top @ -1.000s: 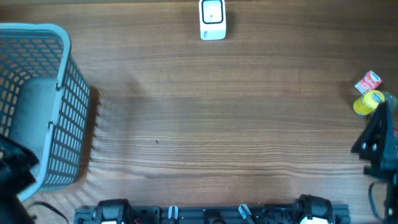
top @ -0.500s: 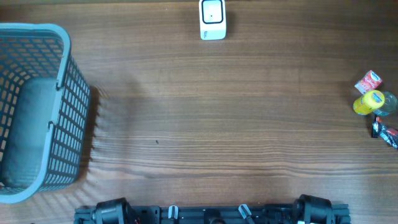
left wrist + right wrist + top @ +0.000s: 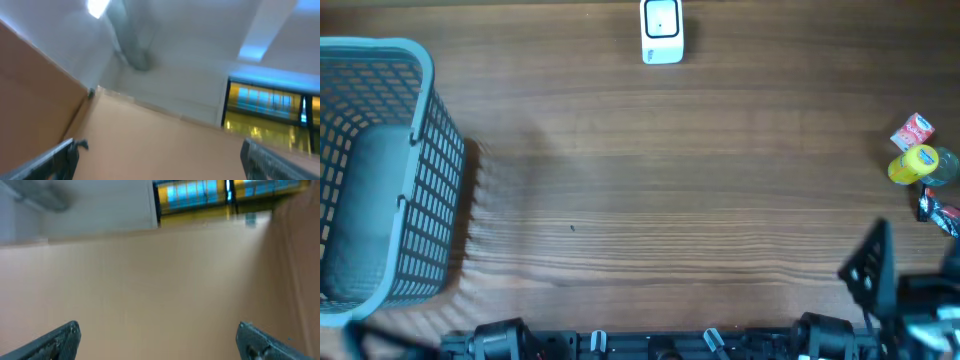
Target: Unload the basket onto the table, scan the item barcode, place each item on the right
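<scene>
1. Overhead view: a small white barcode scanner with a square window [image 3: 662, 32] stands at the middle of the far edge of the brown wooden surface [image 3: 670, 200].
2. The items for scanning lie together at the right edge. They are a red foil packet [image 3: 912, 131], a yellow tub with a clear container [image 3: 914, 165] just beside it, and a dark crumpled wrapper [image 3: 940, 212] nearer the front.
3. A blue-grey plastic lattice basket [image 3: 438, 180] sits at the left edge, well apart from them.
4. The black right arm [image 3: 873, 268] is over the near right corner, touching none of the items.
5. The left fingers [image 3: 57, 160] are spread wide with nothing between them. The blurred view behind them is probably a ceiling and wall.
6. The right fingers [image 3: 57, 342] are likewise wide apart and empty, pointed at a plain tan panel.
</scene>
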